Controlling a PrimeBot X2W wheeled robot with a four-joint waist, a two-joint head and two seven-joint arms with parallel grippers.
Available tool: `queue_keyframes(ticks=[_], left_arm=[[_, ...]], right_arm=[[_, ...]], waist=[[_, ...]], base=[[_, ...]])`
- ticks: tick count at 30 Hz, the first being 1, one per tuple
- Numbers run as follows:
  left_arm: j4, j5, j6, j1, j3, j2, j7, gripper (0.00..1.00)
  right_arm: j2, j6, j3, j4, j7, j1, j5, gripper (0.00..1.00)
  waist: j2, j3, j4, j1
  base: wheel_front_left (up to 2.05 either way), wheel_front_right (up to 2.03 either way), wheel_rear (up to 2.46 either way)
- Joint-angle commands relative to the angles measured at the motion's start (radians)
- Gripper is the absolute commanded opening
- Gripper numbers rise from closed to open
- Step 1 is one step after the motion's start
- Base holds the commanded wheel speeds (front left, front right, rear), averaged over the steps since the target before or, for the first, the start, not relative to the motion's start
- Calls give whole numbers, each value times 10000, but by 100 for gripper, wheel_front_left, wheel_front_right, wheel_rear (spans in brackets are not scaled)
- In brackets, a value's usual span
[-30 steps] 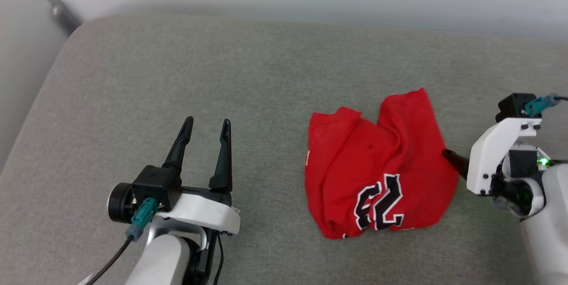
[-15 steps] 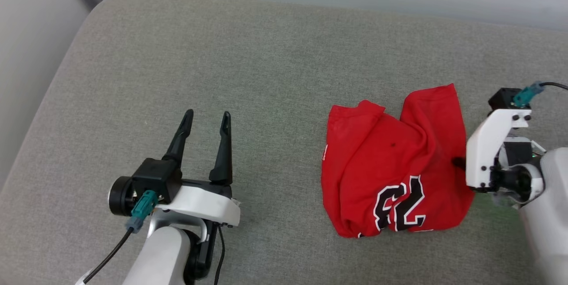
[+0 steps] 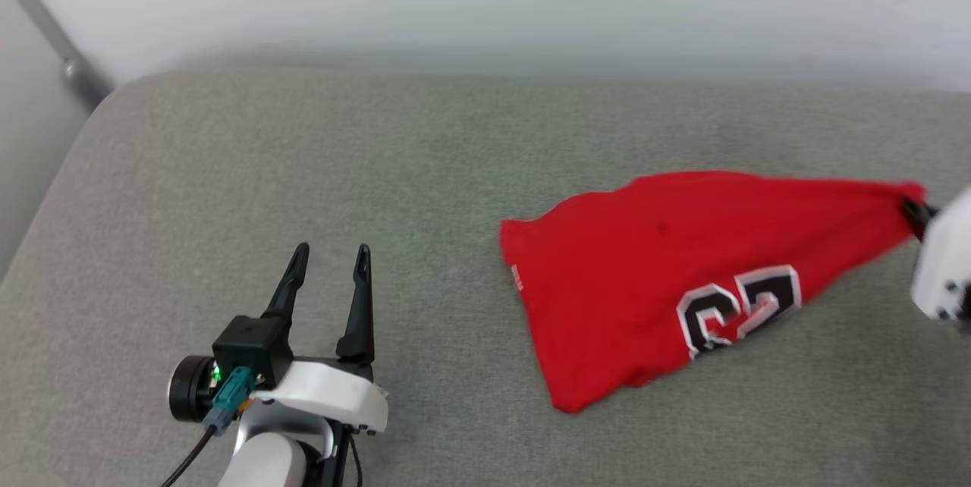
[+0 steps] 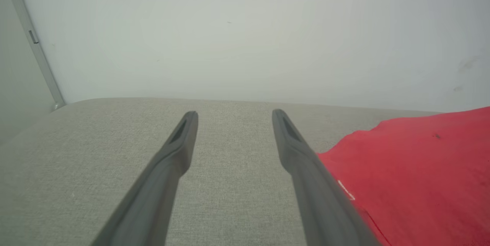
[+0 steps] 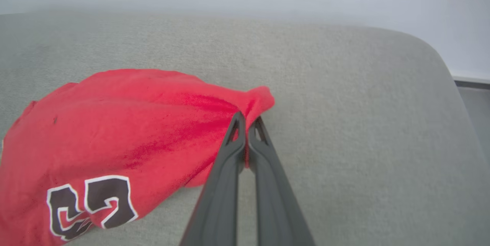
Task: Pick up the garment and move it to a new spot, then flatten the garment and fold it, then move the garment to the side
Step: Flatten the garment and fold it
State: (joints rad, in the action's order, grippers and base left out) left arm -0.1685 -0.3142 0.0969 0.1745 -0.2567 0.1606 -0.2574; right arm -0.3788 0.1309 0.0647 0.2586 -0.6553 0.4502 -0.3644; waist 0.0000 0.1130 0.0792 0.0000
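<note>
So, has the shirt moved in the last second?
Yes. The shirt, clamped in the right pincer, has stretched rightward across the cushion.

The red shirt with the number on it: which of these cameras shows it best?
The head view: it takes in the whole garment, number included, one corner pulled toward the right gripper. The right wrist view shows that corner pinched close up but crops the shirt's far end. The left wrist view catches a plain red edge.

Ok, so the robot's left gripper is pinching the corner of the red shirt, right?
No, the right gripper is pinching the corner of the red shirt; the right wrist view shows it shut on it. The left gripper stands open.
</note>
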Motion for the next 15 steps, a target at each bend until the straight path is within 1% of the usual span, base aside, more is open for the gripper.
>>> queue_keyframes(ticks=[1, 4, 6, 8, 9, 10, 11, 12, 15], left_arm=[[-14, -50, 32, -137, 29, 69, 18, 100], [31, -105, 103, -378, 52, 120, 139, 100], [54, -159, 116, -505, 52, 158, 228, 100], [72, -186, 147, -646, 67, 220, 318, 100], [75, -216, 159, -714, 67, 244, 345, 100], [91, -228, 161, -762, 76, 265, 387, 100], [105, -229, 185, -809, 88, 286, 416, 100], [115, -253, 191, -868, 95, 302, 444, 100], [160, -313, 248, -1032, 136, 384, 519, 100]], right_arm=[[60, -3, 285, -118, -20, -396, 47, 0], [391, -3, 1770, -446, -154, -1960, 299, 0], [837, -3, 2680, -587, -230, -2919, 422, 0], [1253, -3, 3358, -437, -144, -3849, 605, 0], [1501, -3, 3657, -299, -84, -4252, 646, 10], [1786, -3, 3874, -145, -4, -4588, 673, 24], [1970, -1, 4009, -16, 92, -4843, 751, 69], [2144, -3, 4090, 60, 298, -5018, 832, 100], [2520, -3, 4147, 4, 1472, -5180, 810, 100]], waist=[[0, -305, -311, 0], [0, -497, -517, 0], [0, -602, -610, 0], [0, -674, -671, 0], [0, -711, -687, 0], [0, -737, -696, 0], [0, -765, -707, 0], [0, -793, -719, 0], [0, -909, -749, 0]], base=[[0, 0, 0], [0, 0, 0], [0, 0, 0], [0, 0, 0], [0, 0, 0], [0, 0, 0], [0, 0, 0], [0, 0, 0], [0, 0, 0]])
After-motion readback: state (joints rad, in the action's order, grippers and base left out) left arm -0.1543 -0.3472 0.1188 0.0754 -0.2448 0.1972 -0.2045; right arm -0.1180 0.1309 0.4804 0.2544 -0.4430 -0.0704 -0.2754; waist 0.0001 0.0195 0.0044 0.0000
